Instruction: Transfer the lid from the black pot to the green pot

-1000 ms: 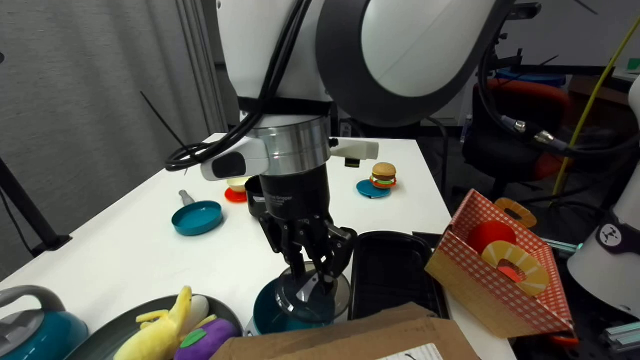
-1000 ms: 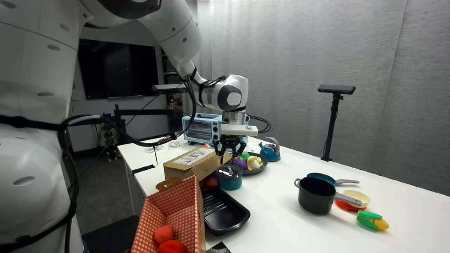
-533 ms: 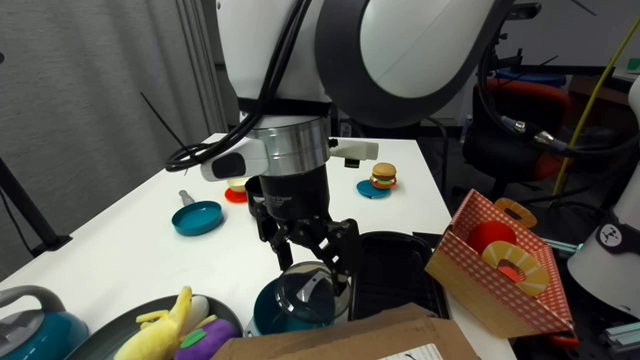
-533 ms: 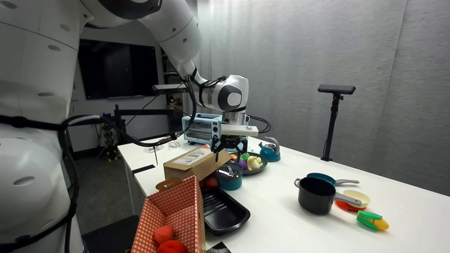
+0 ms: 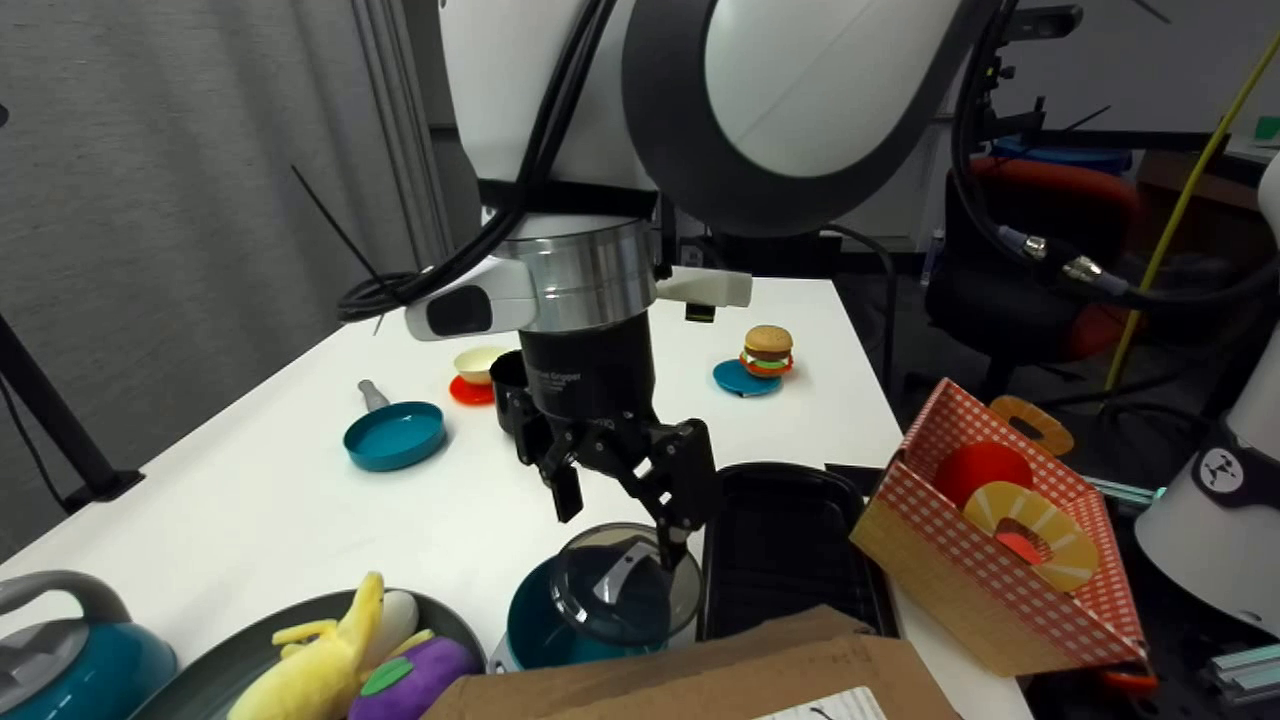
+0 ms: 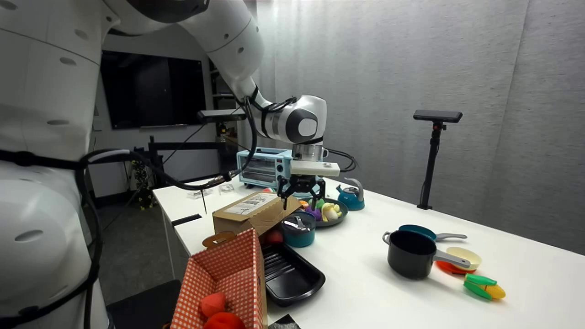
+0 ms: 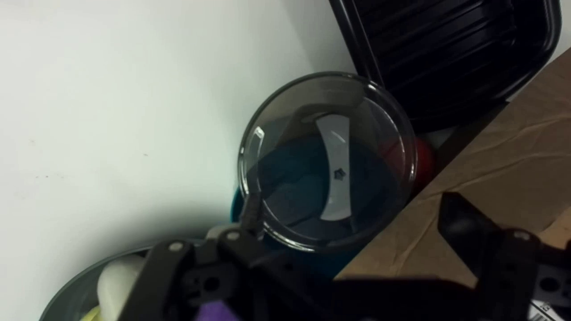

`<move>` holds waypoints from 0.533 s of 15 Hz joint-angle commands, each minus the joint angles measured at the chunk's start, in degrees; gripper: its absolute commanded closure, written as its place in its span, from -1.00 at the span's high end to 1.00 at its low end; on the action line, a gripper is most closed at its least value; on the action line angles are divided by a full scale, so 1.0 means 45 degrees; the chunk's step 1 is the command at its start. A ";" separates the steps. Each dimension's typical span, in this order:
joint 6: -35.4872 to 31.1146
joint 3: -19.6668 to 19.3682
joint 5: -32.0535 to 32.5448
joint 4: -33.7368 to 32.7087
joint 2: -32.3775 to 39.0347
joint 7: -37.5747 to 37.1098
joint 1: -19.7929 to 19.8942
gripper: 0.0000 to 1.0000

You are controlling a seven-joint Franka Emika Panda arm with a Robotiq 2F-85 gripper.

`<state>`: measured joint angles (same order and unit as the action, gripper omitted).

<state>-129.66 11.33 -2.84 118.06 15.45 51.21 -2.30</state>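
Wrist view: my black gripper [image 7: 352, 207] gaped, empty; contact risked unseating the round see-through lid [image 7: 337, 174], mid-frame, seemingly off-centre on the round teal-green pot [image 6: 299, 239].

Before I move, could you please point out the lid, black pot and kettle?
Lid [image 7: 338, 160]: wrist view, its handle.
Black pot [image 6: 409, 264]: in an exterior view, its wall.
Kettle [image 6: 351, 201]: in an exterior view, its body.

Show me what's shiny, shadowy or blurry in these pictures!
Wrist view: bright glints on the rim of the lid; a soft shadow on the white table beside the grey pan; the gripper dark and blurry. In an exterior view: bright streaks on the silver ring above the gripper.
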 commanded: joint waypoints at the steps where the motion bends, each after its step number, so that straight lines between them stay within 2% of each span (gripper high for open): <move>1: 0.0345 -0.0137 -0.0411 0.0075 -0.0558 0.0661 0.0304 1.00; 8: -0.0463 -0.0898 -0.0351 0.0537 -0.1351 0.0128 0.0636 1.00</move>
<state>-129.76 8.55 -3.13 118.38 12.00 52.18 -0.10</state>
